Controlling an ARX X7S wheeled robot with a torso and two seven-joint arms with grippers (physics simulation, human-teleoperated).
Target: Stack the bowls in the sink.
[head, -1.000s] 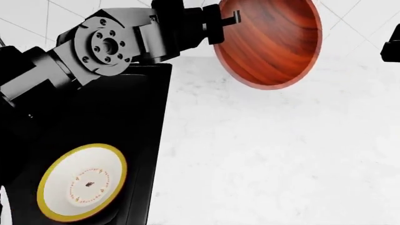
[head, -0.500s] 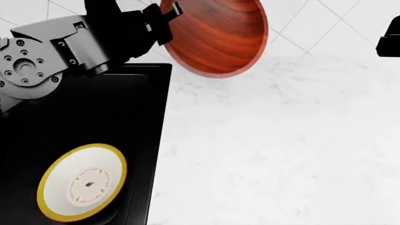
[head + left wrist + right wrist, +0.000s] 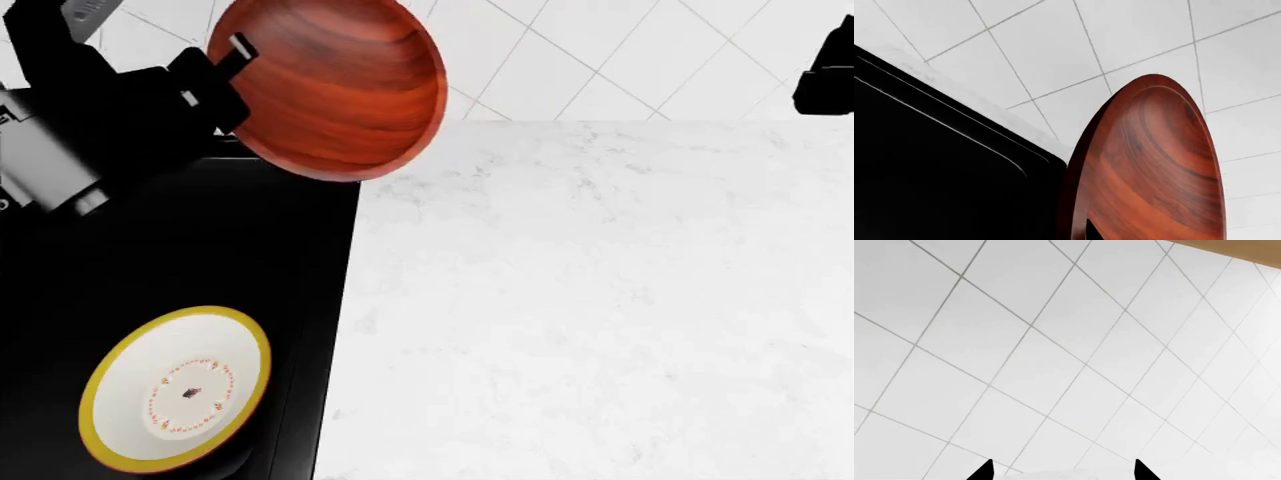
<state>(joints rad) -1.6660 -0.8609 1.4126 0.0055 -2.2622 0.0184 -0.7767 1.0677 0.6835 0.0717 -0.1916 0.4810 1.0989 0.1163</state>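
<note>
The reddish-brown wood-grain bowl (image 3: 340, 90) hangs tilted on edge in the air, over the back right corner of the black sink (image 3: 200, 240). My left gripper (image 3: 227, 62) is shut on its rim. In the left wrist view the wooden bowl (image 3: 1154, 165) fills the frame beside the sink's edge (image 3: 927, 165), with one dark fingertip (image 3: 1091, 233) inside the rim. The white bowl with a yellow rim (image 3: 174, 390) lies upright on the sink floor at the front. My right gripper (image 3: 1062, 472) is open and holds nothing, facing the tiled wall; its arm (image 3: 827, 70) shows at the far right.
White marble counter (image 3: 601, 300) stretches to the right of the sink. A white tiled wall (image 3: 601, 50) rises behind the counter. A brown strip (image 3: 1227, 247) crosses one corner of the right wrist view.
My left arm has swung left with the wooden bowl, from above the counter to over the sink's back right corner. The white bowl has not moved.
</note>
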